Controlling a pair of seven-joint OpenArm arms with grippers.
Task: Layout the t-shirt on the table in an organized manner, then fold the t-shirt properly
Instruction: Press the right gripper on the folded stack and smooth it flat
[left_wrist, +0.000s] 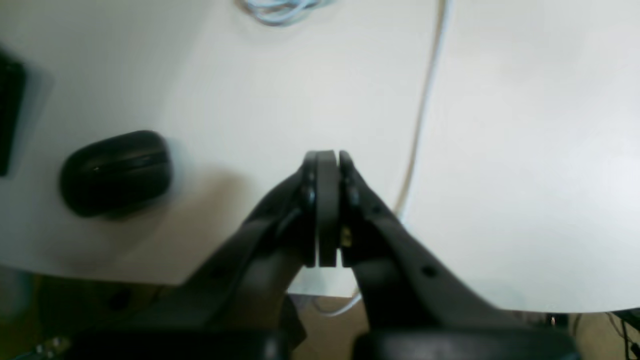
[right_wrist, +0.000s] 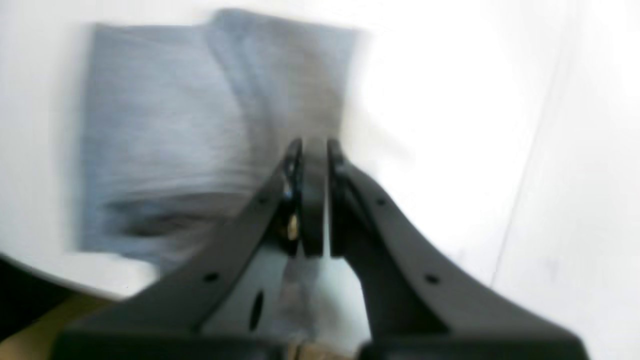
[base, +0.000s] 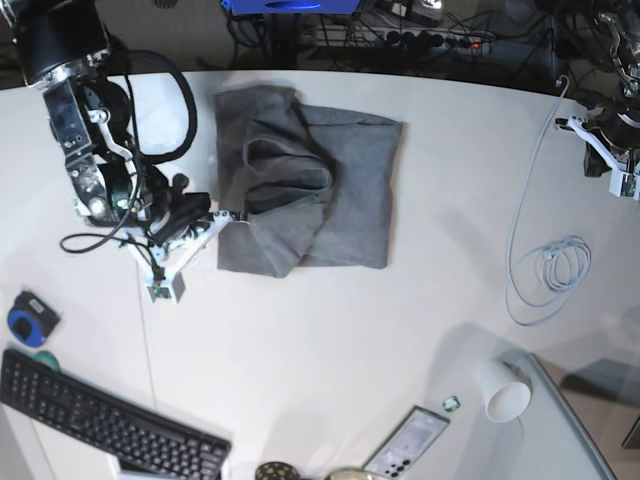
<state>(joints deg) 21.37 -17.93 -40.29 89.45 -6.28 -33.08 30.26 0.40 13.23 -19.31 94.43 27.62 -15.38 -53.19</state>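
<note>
White worktop (base: 330, 330) all round, with the t-shirt (base: 345, 190) lying towards its far side, folded into a rough block, its near-left corner rumpled and pulled out to a point. Right gripper (base: 232, 216) sits at that corner, jaws pressed together; the wrist view is too blurry to say if cloth is pinched. Left gripper (left_wrist: 327, 162) is well off to the shirt's right, jaws closed on nothing, above bare worktop beside a black mouse (left_wrist: 116, 172). Right of the shirt there's a coiled white cable (base: 545, 270) and a paper cup (base: 502, 390); a keyboard (base: 105, 425) sits near-left.
</note>
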